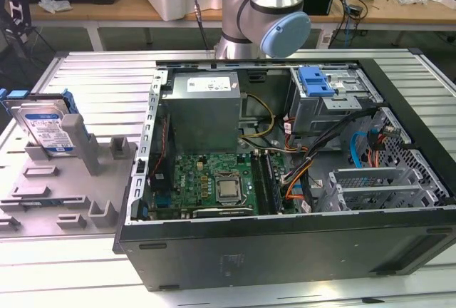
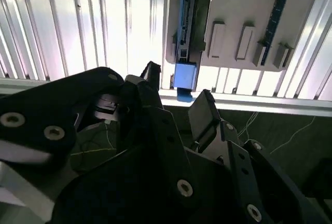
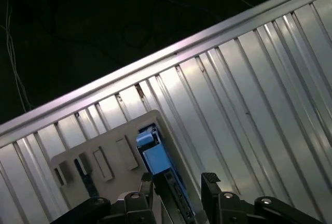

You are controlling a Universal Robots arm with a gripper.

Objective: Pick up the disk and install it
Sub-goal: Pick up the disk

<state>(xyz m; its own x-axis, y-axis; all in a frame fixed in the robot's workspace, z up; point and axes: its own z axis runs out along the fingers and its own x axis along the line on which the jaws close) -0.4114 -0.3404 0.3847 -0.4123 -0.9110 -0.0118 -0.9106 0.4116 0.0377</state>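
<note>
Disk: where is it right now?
At the exterior view's left, the disk stands on edge in the grey holder tray on the ribbed table, left of the open computer case.

The disk stands on edge in a grey holder on the bench. Its top edge and labelled face are open, and one holder post rises just beside it. Bare bench lies between the holder and the case. In the first wrist view the hand is above the holder with its fingers spread, and the disk shows in the gap. Inside the case, cables cross before the cage, which is topped by a blue bracket. The arm stands behind the case.
</note>
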